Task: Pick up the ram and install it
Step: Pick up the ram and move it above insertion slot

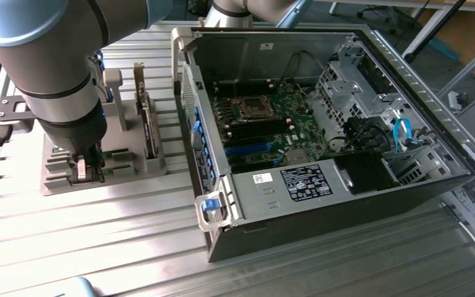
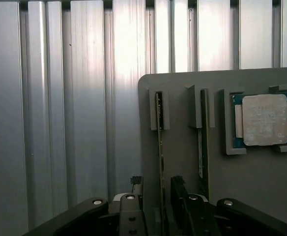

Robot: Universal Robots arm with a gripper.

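gripper (image 2: 157,182): part open, not gripping anything. One of the fingers (image 2: 133,211) sits on each side of the ram, with what looks like a small gap on both sides.
ram (image 2: 159,132): thin green stick standing on edge in its slot in the gray holder (image 2: 178,147), running right between the jaws.
second board (image 2: 203,137): also on edge, one slot over, just beside the ram and outside the fingers.
processor (image 2: 265,119): square silver chip, flat in its own pocket on the holder, beyond the second board.
table (image 2: 84,98): ribbed aluminium, and the holder sits on it.
PC case (image 1: 320,204): open, on the exterior view's right of the holder, motherboard (image 1: 266,124) showing, well apart from the gripper.
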